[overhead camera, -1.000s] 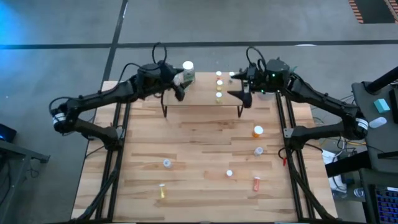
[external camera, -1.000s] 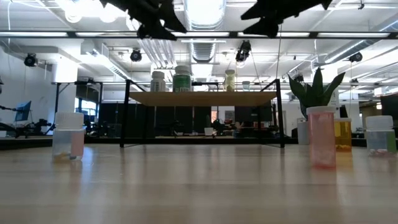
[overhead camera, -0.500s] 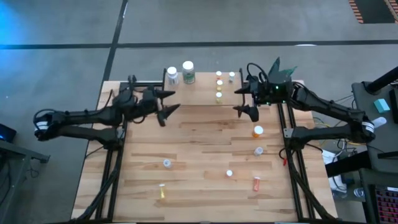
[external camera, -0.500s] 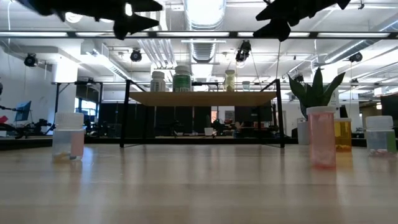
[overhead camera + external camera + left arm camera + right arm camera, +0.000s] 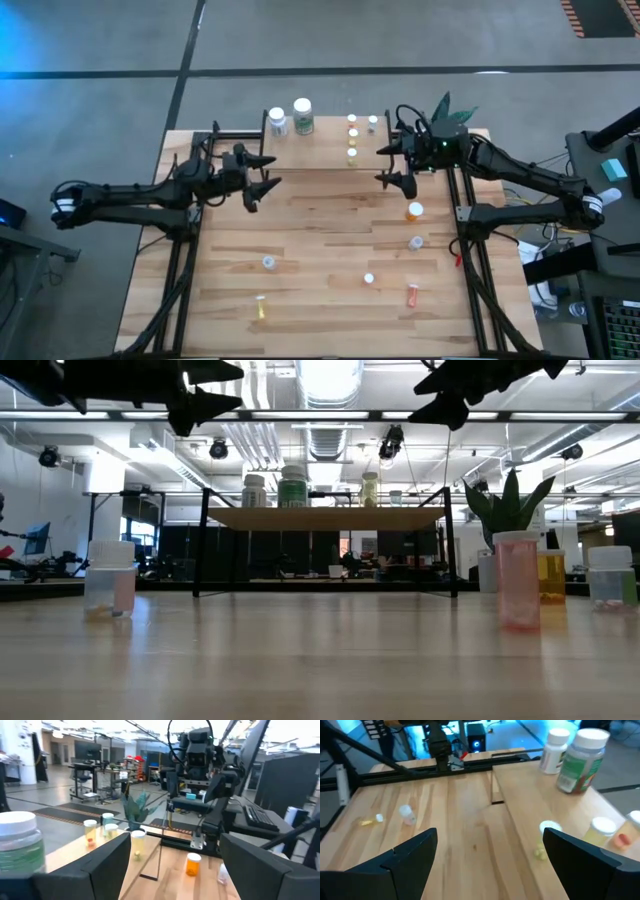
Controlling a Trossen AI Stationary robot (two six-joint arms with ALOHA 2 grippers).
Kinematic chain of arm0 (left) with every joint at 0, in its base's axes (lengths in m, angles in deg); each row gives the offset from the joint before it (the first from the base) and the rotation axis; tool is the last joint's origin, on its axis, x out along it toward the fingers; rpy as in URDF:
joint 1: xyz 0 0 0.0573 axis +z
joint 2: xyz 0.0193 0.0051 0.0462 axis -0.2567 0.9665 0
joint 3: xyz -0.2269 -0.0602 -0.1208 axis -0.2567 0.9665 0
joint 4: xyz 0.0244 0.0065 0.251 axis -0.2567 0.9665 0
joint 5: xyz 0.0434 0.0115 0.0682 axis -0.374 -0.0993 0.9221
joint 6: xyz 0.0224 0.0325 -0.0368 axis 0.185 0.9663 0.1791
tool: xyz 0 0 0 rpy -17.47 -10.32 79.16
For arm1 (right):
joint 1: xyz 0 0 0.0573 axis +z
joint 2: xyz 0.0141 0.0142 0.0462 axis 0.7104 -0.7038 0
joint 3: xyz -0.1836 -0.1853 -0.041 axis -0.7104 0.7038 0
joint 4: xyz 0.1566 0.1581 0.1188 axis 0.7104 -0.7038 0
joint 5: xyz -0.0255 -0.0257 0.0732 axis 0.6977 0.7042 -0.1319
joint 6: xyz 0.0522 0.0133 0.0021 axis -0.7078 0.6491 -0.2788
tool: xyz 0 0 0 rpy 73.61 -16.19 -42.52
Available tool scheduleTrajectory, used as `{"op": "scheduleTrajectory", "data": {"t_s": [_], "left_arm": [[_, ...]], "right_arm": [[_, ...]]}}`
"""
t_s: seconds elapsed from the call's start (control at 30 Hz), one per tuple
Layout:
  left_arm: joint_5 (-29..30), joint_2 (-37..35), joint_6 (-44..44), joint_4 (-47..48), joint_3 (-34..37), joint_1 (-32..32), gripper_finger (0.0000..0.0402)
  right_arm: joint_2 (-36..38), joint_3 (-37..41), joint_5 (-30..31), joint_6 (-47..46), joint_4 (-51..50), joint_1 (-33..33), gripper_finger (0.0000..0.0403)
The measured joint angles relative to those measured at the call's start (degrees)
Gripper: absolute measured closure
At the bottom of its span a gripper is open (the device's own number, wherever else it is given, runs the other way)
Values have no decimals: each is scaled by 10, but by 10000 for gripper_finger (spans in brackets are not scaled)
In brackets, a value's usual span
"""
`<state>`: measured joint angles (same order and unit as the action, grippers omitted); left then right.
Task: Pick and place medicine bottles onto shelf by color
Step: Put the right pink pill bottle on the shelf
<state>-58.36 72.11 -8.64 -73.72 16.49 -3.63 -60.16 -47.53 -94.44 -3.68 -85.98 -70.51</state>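
The shelf point(image 5: 325, 150) stands at the table's far edge. On its top stand two larger white-capped medicine bottles point(image 5: 277, 122) point(image 5: 302, 115) and several small ones point(image 5: 352, 136). More small bottles lie or stand loose on the table: an orange one point(image 5: 414, 211), clear ones point(image 5: 268, 262) point(image 5: 368, 279), a red one point(image 5: 411, 294) and a yellow one point(image 5: 261, 308). My left gripper point(image 5: 263, 180) hangs open and empty in the air off the shelf's left near corner. My right gripper point(image 5: 384, 165) hangs open and empty at the shelf's right end.
A green plant point(image 5: 450, 105) stands at the table's far right corner, behind my right arm. Black frame rails point(image 5: 190, 250) point(image 5: 465, 250) run along the table's left and right sides. The tabletop just in front of the shelf holds no bottles.
My left gripper has drawn back from above the shelf's far left corner toward the table's left and near edges, sinking and tipping up toward level; the white bottle it hid now shows on the shelf. My right gripper has shifted slightly toward the near edge and down.
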Motion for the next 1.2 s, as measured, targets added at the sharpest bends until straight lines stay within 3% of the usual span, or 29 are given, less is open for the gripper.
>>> {"op": "scheduleTrajectory", "data": {"t_s": [0.3,0.5,0.7,0.93,1.2], "left_arm": [[-51,34,-15,1,2,-13,114],[-81,62,-20,6,2,-35,114],[-81,71,-11,10,2,-73,114],[-81,77,5,-34,-1,-89,114],[-81,122,20,-84,0,-110,114]], "right_arm": [[2,0,48,-7,-75,55,51],[1,1,74,-11,-142,129,51],[1,8,78,-56,-148,225,51],[-2,18,237,-123,-142,369,51],[-65,17,303,-230,-137,476,51]]}}
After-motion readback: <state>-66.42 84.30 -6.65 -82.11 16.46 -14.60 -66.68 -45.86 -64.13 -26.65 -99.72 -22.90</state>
